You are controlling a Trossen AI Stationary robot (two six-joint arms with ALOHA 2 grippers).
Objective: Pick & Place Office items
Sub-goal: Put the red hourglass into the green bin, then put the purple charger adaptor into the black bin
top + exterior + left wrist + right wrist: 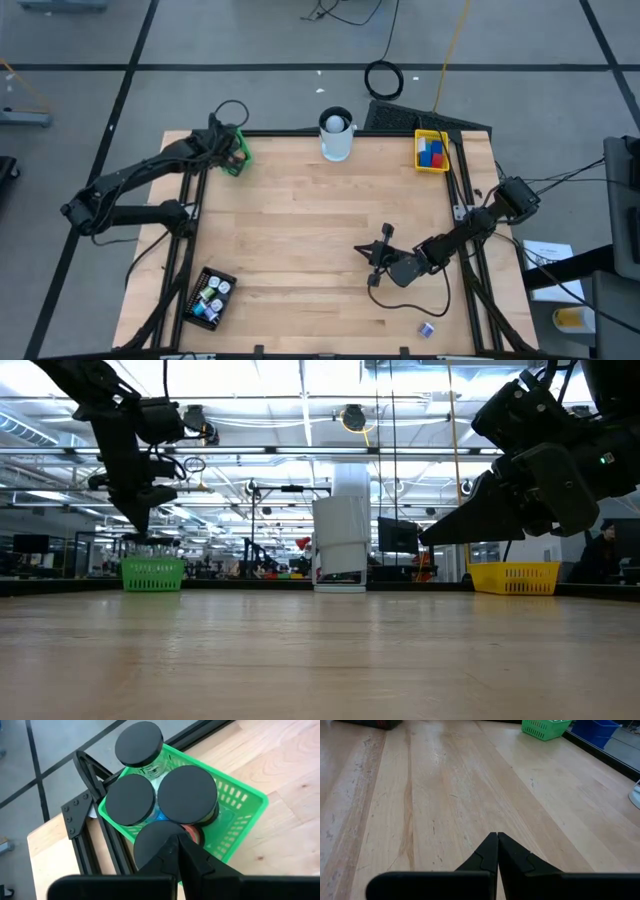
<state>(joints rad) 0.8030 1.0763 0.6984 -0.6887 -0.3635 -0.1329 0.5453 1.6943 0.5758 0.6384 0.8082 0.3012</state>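
1. Already, four black-capped items [187, 795] are gathered in the green tray [239, 800], under the closed, empty left gripper [178, 842].
2. Coloured blocks [430, 152] are held in the yellow tray [443, 166].
3. Pieces [211, 297] are left in the black tray [188, 303]; one piece [427, 329] lies near the closed, empty right gripper [375, 253].

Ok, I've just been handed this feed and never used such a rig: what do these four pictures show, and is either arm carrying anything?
Two dark robot arms work at a wooden table. One picture looks straight down, one looks level across the tabletop, and one comes from each wrist. The left gripper is shut above the green tray at the far left corner, which holds four black round caps; it seems to carry nothing. The right gripper is shut and empty over bare wood near the right side. Also there: a tall white cup, a yellow tray with blue and red blocks, a black tray with small pieces, and one loose piece.
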